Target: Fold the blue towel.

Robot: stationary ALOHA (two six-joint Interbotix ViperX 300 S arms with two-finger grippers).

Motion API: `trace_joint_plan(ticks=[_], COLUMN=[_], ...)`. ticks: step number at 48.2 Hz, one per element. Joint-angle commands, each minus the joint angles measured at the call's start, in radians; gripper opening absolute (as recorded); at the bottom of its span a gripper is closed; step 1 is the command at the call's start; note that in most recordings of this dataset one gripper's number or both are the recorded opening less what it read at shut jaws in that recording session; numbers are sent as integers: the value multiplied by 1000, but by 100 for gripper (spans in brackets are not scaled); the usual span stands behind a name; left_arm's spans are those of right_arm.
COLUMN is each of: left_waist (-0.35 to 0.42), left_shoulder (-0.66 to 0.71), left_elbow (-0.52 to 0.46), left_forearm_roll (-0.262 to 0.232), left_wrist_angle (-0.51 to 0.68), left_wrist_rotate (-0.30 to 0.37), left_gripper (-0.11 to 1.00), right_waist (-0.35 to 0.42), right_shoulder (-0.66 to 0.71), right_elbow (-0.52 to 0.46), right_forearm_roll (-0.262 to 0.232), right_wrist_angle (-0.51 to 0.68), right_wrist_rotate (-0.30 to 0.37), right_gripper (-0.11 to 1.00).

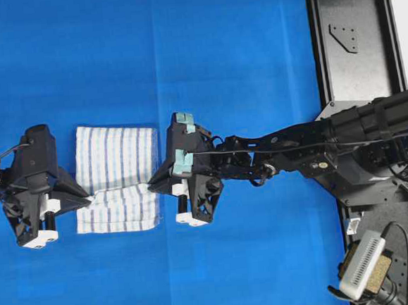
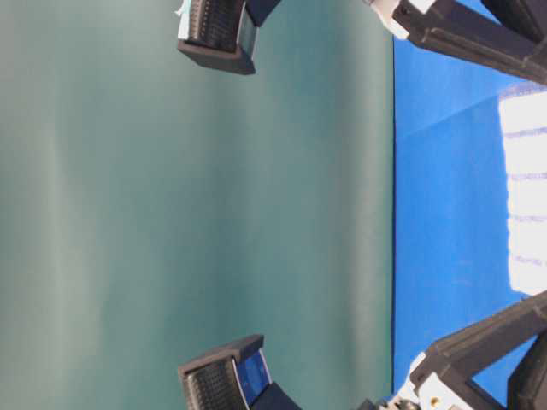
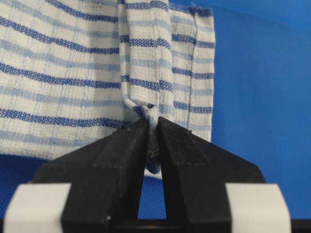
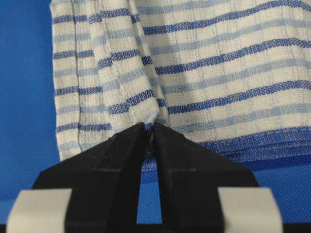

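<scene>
The blue towel (image 1: 116,159), white with thin blue stripes, lies on the blue cover, its near part doubled over into a fold. At the towel's left edge my left gripper (image 1: 87,199) is shut on a pinch of cloth; the left wrist view shows the bunched fabric (image 3: 73,63) squeezed between the tips of the gripper (image 3: 152,124). My right gripper (image 1: 153,185) is at the towel's right edge. In the right wrist view that gripper (image 4: 149,127) is shut on a fold of the striped cloth (image 4: 218,63). The table-level view catches only a strip of towel (image 2: 526,196).
The plain blue table covering (image 1: 217,52) spreads all round the towel. A black mounting rail (image 1: 355,56) and the right arm's base stand at the right edge, with a white-and-tan device (image 1: 365,263) at the lower right. A green backdrop (image 2: 197,205) fills the table-level view.
</scene>
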Motion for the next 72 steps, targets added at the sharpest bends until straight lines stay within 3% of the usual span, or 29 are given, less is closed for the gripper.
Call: trace_joint_plan(ticks=[1,5,12,14,17,24,35,49,72], left_waist=[-5,-5,-5,-3,-2,0,0,2,26], left_shoulder=[-11,-14,-35,-49,-77,-160,-318,-537,-907], left_elbow=[-18,-17,-8,-5,0,17,57,166,382], left_forearm_roll=[-2,0,-2,-2,0,0,6,6,6], left_wrist_angle=[-5,-5,11,26,57,135,199,196,173], left_wrist_rotate=[-3,-6,-2,3,8,12,17,101,207], left_gripper=[11,31,73,80,81,77,77,77,76], right_waist=[9,18,35,38,38,40,20,-48,-184], right_shoulder=[-11,-9,-15,-21,-38,-106,-265,-532,-885], right_elbow=[-18,-21,-23,-23,-18,-3,60,178,357], right_forearm_roll=[3,3,3,5,3,0,-44,-52,-55], right_wrist_angle=[-5,-9,-8,-8,-6,-5,-9,2,118], right_wrist_rotate=[0,0,-2,-2,-2,-12,-49,-133,-244], right_gripper=[20,31,76,87,97,92,93,93,93])
